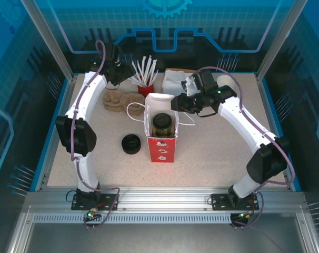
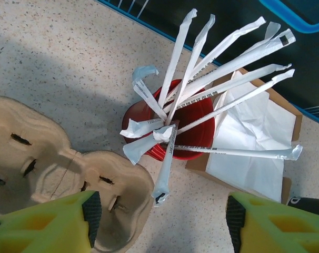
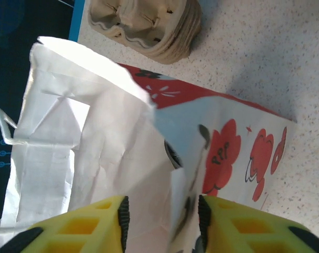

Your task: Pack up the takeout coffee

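Takeout coffee (image 1: pixel 163 124): upright inside the open bag (image 1: pixel 162 147), its dark olive top showing through the mouth, just beside and below the right gripper (image 1: pixel 176 103).

By size: the table (image 1: pixel 212 153) carries everything. The bag, red-printed with a white lining, stands directly ahead of the right gripper, whose yellow fingers (image 3: pixel 86 226) flank the bag's white wall at the rim. A gap shows between the pads and paper fills it, so whether they pinch the wall or merely straddle it cannot be told. The carrier stack (image 1: pixel 116 100) lies just below and to the left of the left gripper (image 1: pixel 119 71). The napkins (image 1: pixel 172 80) lie ahead and to its right. The red cup (image 2: pixel 170 132) of wrapped straws (image 2: pixel 228 58) sits straight ahead of its parted, empty jaws. The lid stack (image 1: pixel 131 143) lies well apart from both grippers, beside the bag.

Step in hand, as judged: the cup is already in, so the work is to steady the bag mouth and let go cleanly. Done well, the right gripper should hold the wall vertical, avoid dragging the rim sideways, and leave upward, so that the light bag does not tip with the cup inside.

Pose: right arm bent at the elbow, forearm reaching inward, wrist turned toward the bag rim. Left arm stretched toward the far edge, wrist pitched down over the straws.
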Motion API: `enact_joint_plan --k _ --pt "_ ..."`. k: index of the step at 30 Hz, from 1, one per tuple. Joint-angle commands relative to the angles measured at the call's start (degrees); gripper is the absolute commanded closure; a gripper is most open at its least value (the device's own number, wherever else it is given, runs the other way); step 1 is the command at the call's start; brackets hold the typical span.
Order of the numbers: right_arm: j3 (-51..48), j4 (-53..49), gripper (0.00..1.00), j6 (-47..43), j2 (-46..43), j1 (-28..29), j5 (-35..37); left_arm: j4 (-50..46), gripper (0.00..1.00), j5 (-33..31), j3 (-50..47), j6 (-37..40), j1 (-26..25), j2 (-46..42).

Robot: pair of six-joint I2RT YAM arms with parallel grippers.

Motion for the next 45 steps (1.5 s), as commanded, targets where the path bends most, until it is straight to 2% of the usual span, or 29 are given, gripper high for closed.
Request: enact_joint_plan --k 1,7,14,26,39,45 --pt "3.35 -1.08 0.54 -1.56 -0.32 0.72 1.22 -0.35 0.4 2.22 0.34 0.7 -0.04 0.75" --pt "9.06 -4.32 0.5 -3.92 0.45 -0.05 1.83 -0.35 0.45 2.71 0.38 1.02 -0.85 1.92" --pt "13.47 -6.04 0.49 -6.57 0.16 -2.12 1.88 -2.77 0.45 2.57 3.7 2.4 -2.22 5.29" --pt "10.91 -4.84 0.48 -6.45 -2.8 -4.65 2.26 -2.78 0.51 0.88 4.55 2.85 -3.63 7.43" --pt "9.76 -4.29 0.48 -5.74 -4.32 -6.03 3.28 -3.12 0.65 -1.02 6.15 2.63 -3.67 9.52" --pt "6.38 -3.04 0.48 -4.51 -6.73 -6.23 3.27 -2.77 0.69 -1.69 6.18 2.88 -3.77 9.9"
